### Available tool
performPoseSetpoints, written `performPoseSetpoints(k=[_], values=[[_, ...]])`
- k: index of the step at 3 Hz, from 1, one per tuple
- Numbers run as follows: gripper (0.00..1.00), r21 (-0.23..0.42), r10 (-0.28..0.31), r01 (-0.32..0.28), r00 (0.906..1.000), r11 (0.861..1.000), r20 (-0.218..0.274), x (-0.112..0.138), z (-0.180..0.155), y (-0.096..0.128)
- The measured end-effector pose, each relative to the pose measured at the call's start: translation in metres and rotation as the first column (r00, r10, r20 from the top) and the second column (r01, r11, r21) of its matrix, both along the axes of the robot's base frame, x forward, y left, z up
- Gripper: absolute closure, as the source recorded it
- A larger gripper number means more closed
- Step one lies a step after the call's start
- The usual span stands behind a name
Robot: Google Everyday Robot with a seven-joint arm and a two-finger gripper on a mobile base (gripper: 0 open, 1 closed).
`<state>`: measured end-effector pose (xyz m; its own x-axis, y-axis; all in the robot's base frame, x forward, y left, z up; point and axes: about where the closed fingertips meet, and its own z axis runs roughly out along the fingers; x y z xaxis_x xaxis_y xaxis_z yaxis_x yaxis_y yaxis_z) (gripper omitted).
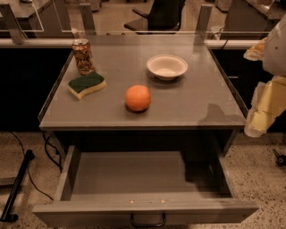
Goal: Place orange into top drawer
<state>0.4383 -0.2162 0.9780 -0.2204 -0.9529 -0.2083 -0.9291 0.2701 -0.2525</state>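
Nearest to the camera is the top drawer, which is pulled fully out; its flat grey front has a small dark handle in the middle, and the inside shows only the bare grey bottom. Left of the drawer, on the speckled floor, a black bar and a thin cable lie. Above the drawer is the grey table. The orange sits on the table top, near the front edge and about in the middle, so it is above the drawer and not inside it. Nothing touches the orange. To its left and a little farther back lies a sponge with a green top and a yellow underside. Behind the sponge, close to the left rear corner, stands a drink can, upright and just beside the sponge. To the right and behind the orange is a white bowl, standing apart from it. The gripper hangs at the right edge of the view, beyond the right side of the table and well apart from the orange; it holds nothing that I can see, and it is fully open. Behind the table a rail runs across, and farther back a dark chair is seen.
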Motion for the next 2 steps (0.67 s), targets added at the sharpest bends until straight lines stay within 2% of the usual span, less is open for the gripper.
performPoseSetpoints(k=[1,2], values=[[0.00,0.000,0.000,0.000,1.0000,1.000,0.002,0.0002,0.0004,0.0000],[0.00,0.044,0.003,-0.003,1.0000,0.999,0.001,0.0081,-0.0012,0.0046]])
